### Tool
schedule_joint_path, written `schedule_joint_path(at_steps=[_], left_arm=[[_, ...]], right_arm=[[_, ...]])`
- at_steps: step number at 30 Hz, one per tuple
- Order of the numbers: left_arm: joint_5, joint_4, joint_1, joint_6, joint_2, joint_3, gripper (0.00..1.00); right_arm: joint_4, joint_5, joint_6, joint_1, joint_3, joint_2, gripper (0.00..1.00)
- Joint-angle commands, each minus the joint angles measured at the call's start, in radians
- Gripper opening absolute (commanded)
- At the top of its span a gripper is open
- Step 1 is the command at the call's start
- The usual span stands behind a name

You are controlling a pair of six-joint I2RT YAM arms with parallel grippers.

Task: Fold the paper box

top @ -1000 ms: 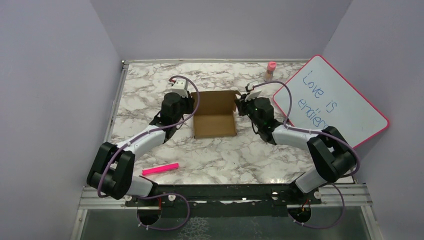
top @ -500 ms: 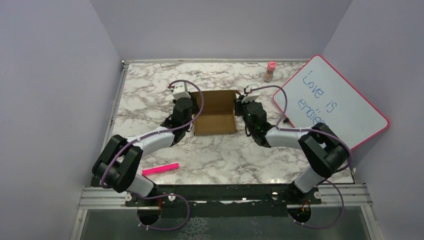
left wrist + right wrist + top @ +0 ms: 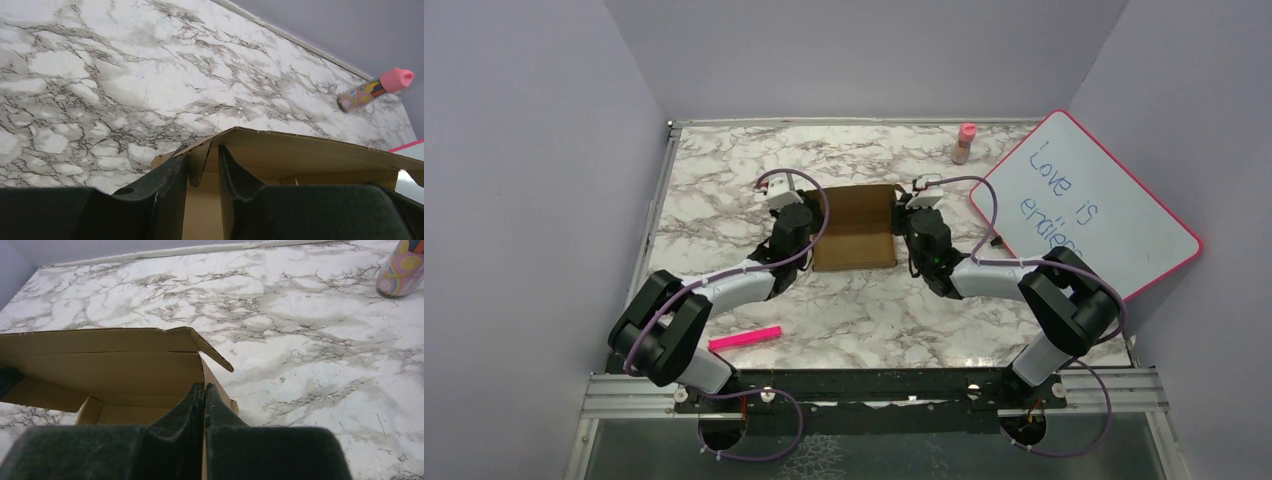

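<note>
The brown paper box (image 3: 854, 228) lies at the middle of the table, half erected, its rear panel leaning over the inside (image 3: 300, 155). My left gripper (image 3: 800, 214) is at its left side. In the left wrist view its jaws (image 3: 202, 157) stand apart, with a loose corner flap of the box hanging between them, not pinched. My right gripper (image 3: 910, 214) is at the right side. In the right wrist view its fingers (image 3: 204, 387) are shut on the thin right wall of the box (image 3: 110, 371), with the bent corner tab just above the tips.
A pink-framed whiteboard (image 3: 1084, 205) leans at the right, close behind my right arm. A pink-capped bottle (image 3: 965, 143) stands at the back right, and a pink marker (image 3: 745, 338) lies at the front left. Purple walls close in the table on three sides.
Both arms have drawn in against the box's sides. The left jaws have widened around the corner flap. The right jaws stay pressed on the right wall.
</note>
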Motion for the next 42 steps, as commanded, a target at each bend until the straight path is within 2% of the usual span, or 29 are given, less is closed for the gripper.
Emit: schedule_joint_path(at_steps=[1, 12, 29, 37, 42], left_arm=[[0.041, 0.024, -0.046, -0.064, 0.011, -0.017, 0.30], [0.027, 0.024, -0.092, -0.121, 0.028, -0.047, 0.31], [-0.001, 0.025, -0.121, -0.202, -0.020, -0.143, 0.35], [0.011, 0.024, -0.123, -0.122, -0.019, -0.080, 0.37], [0.026, 0.023, -0.122, -0.068, -0.086, -0.150, 0.45]], right_arm=[[-0.041, -0.001, 0.100, 0.045, -0.012, 0.020, 0.07], [-0.100, 0.046, 0.171, 0.070, -0.042, 0.014, 0.07], [-0.118, 0.026, 0.231, 0.084, -0.104, 0.000, 0.08], [-0.142, 0.030, 0.222, 0.084, -0.061, 0.012, 0.09], [-0.174, 0.064, 0.200, 0.084, -0.044, 0.008, 0.10]])
